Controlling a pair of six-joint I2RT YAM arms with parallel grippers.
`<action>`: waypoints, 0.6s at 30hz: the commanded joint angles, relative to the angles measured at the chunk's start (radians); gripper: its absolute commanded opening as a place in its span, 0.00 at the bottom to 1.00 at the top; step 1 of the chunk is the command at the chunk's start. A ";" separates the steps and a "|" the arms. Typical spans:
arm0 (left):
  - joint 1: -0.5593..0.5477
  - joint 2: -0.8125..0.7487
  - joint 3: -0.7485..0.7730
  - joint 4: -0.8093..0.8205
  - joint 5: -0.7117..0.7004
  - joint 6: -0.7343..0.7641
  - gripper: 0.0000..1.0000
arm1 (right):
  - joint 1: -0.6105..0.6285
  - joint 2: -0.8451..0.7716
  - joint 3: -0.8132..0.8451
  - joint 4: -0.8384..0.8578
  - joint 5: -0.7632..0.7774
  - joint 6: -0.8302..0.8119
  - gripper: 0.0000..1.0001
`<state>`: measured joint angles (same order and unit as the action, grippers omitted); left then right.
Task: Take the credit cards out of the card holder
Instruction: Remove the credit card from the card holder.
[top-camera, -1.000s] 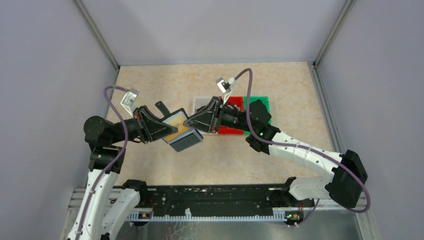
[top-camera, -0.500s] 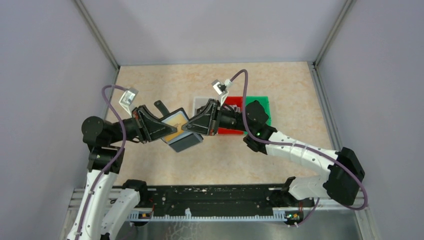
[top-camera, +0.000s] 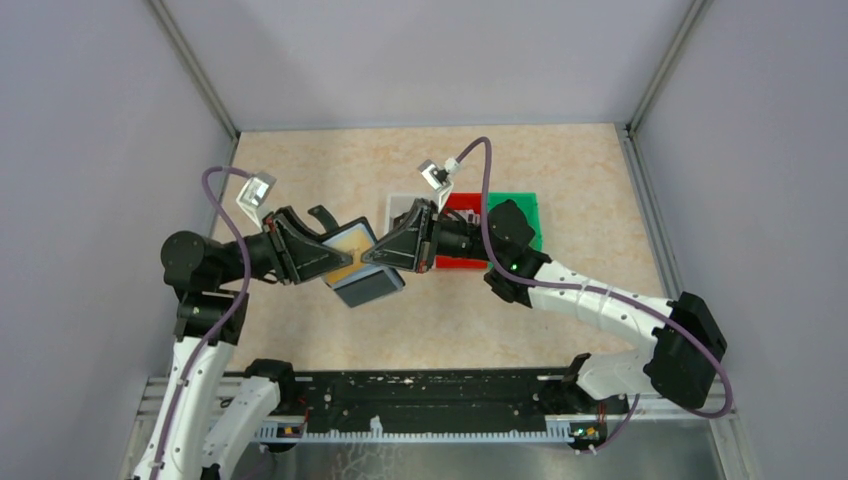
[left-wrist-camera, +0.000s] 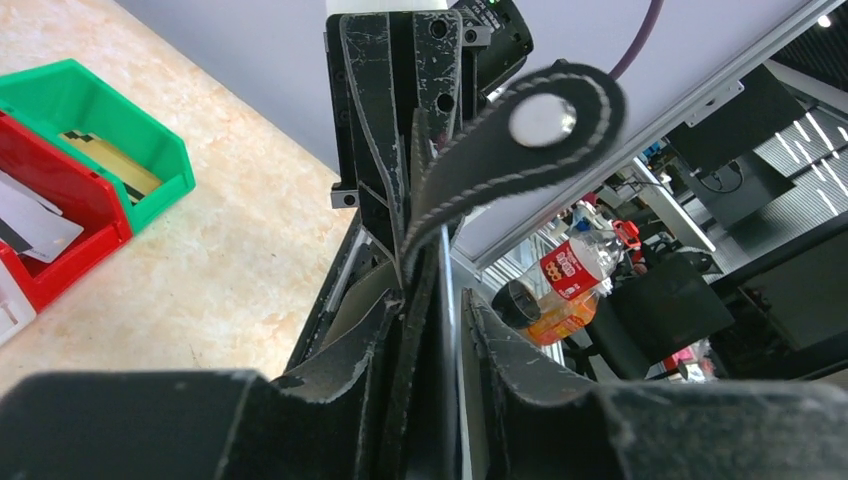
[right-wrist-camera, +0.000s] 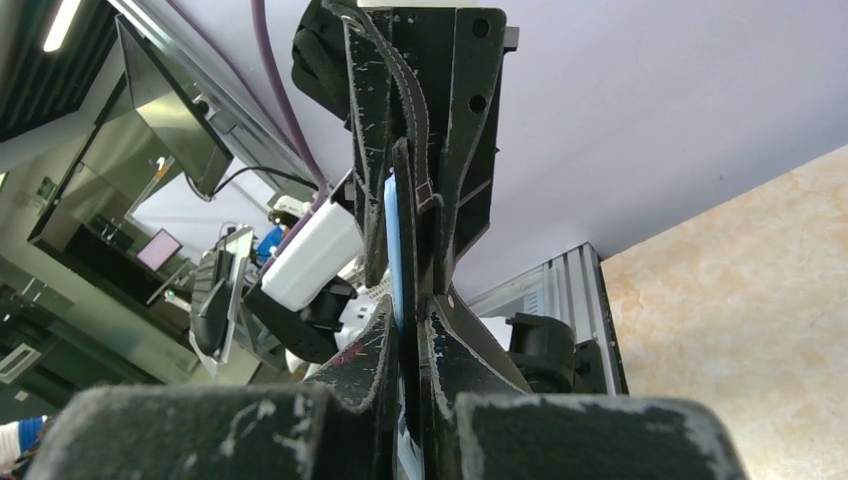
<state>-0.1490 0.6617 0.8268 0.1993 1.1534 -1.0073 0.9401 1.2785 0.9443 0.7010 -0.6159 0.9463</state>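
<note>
An edge of the card holder (top-camera: 368, 285) above the table (top-camera: 560, 180) is pinched by right tool; left tool (top-camera: 337, 267) is partly open around it.

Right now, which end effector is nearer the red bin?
Right. The right end effector is beside the red bin; the left end effector is beyond the wallet.

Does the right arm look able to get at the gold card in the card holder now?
Probably yes: the left pincer is partly open around the card holder, the gold card lies exposed, and the right pincer is closed right at its edge.
</note>
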 joint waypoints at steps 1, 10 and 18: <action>-0.001 0.020 0.029 0.070 0.005 -0.051 0.30 | 0.017 -0.014 0.039 0.014 -0.040 0.009 0.00; -0.001 0.019 0.057 0.068 -0.010 -0.050 0.33 | 0.018 -0.015 0.038 -0.007 -0.042 -0.005 0.00; -0.001 0.018 0.059 0.043 -0.021 -0.022 0.00 | 0.017 -0.023 0.056 -0.025 -0.027 -0.016 0.00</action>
<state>-0.1486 0.6853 0.8490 0.2230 1.1473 -1.0328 0.9508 1.2781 0.9443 0.6495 -0.6559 0.9436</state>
